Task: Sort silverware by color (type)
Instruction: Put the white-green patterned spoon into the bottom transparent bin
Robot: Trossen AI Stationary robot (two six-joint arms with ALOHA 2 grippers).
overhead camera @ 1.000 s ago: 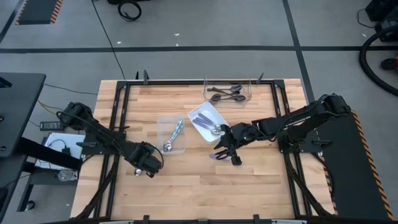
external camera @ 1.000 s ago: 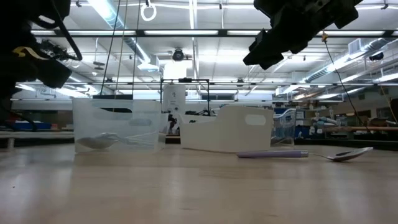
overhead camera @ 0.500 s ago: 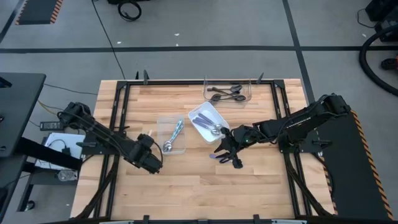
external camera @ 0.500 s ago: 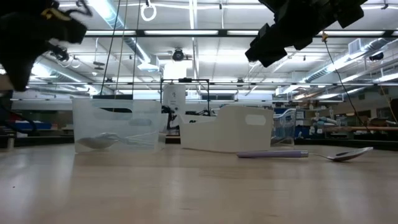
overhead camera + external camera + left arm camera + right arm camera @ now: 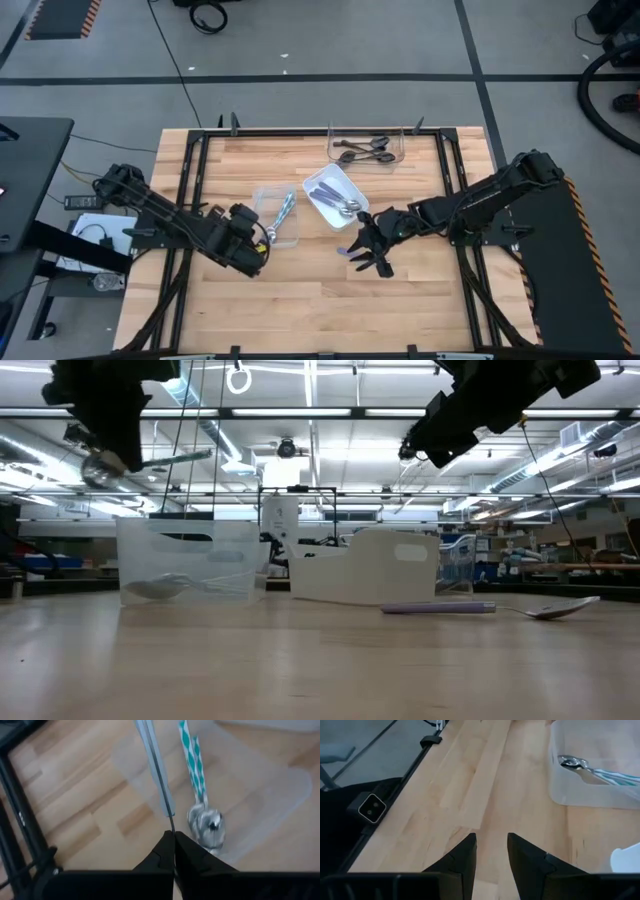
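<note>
High view: the left hand [image 5: 250,245] sits just left of the clear bin [image 5: 277,216] at the table's [image 5: 300,310] middle, with a spoon [image 5: 268,236] at its tip by the bin's near corner. More blue-handled spoons [image 5: 285,208] lie in that bin. The right hand [image 5: 365,255] hovers over a purple spoon [image 5: 352,251] on the table, right of the bin and just before the white tray [image 5: 335,195] of purple spoons. Dark spoons [image 5: 365,152] fill a far bin.

Low view: here the left hand [image 5: 105,420] is well above the clear bin [image 5: 190,560], its spoon [image 5: 145,461] lifted and nearly level. The right hand [image 5: 450,425] hangs high over the purple spoon [image 5: 490,607], apart from it.

Left wrist view: the fingers [image 5: 170,855] are pressed together, pinching the spoon's handle [image 5: 157,767] over the bin [image 5: 260,785], where a striped spoon [image 5: 200,800] lies.

Right wrist view: the fingers [image 5: 465,855] are spread over bare table [image 5: 485,795]; the clear bin [image 5: 590,770] lies beyond.
</note>
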